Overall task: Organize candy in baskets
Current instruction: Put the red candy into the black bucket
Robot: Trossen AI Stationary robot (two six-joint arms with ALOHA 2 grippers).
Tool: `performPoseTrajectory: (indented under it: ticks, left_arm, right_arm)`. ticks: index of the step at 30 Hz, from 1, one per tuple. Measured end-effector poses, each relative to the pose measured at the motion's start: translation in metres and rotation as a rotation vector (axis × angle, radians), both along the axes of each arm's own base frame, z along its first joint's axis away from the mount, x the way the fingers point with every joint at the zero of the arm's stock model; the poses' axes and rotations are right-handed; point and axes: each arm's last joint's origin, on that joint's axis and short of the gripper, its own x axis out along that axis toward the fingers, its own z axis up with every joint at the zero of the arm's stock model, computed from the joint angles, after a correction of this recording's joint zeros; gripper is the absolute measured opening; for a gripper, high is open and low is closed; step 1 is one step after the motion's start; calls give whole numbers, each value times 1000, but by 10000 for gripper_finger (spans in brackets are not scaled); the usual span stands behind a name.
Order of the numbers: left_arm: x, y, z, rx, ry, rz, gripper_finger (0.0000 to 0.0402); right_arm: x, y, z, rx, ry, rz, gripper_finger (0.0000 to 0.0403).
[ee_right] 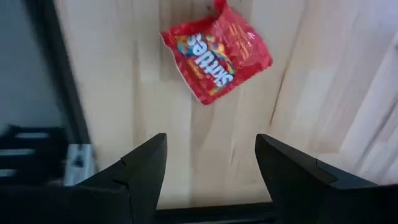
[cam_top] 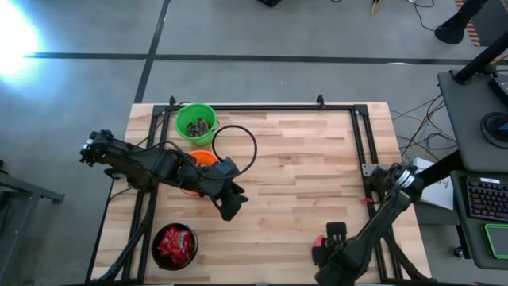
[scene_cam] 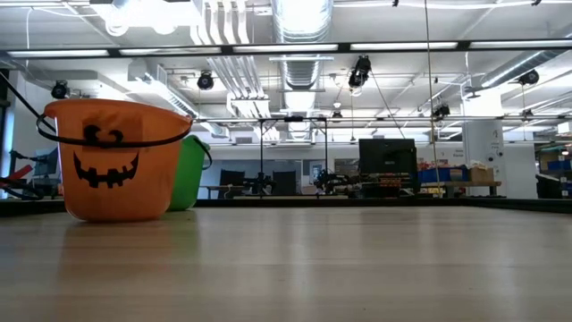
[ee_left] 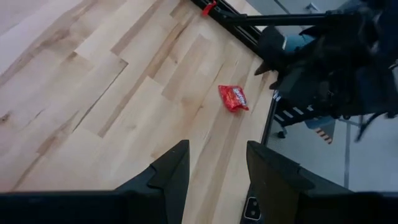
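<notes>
One red candy packet point(ee_right: 216, 59) lies flat on the wooden table near its front right part, also visible as the red packet point(ee_left: 233, 98) in the left wrist view. My right gripper point(ee_right: 211, 142) hangs above it, pointing down, open, the packet just ahead of its fingertips and untouched. My left gripper point(cam_top: 232, 208) stands open over the table's middle left, holding nothing. The green basket point(cam_top: 195, 123) holds dark brown candy. The orange basket point(cam_top: 204, 158) sits partly under my left arm. The black basket point(cam_top: 175, 246) holds red candy.
My left arm's thin black cable point(cam_top: 236, 147) sticks out as a loop toward the table's middle. A black metal frame point(cam_top: 361, 143) runs along the table's edges. The orange basket point(scene_cam: 112, 161) with its pumpkin face and the green basket point(scene_cam: 189, 170) show in the low view.
</notes>
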Motion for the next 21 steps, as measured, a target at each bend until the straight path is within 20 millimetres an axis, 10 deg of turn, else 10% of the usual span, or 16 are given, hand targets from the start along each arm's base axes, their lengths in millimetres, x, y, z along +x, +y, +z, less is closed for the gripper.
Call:
performPoseTrajectory:
  ticks: [21]
  left_arm:
    - [7, -2, 10, -62, -119, 25, 141]
  right_arm:
    - [2, 6, -37, -20, -102, 220, 237]
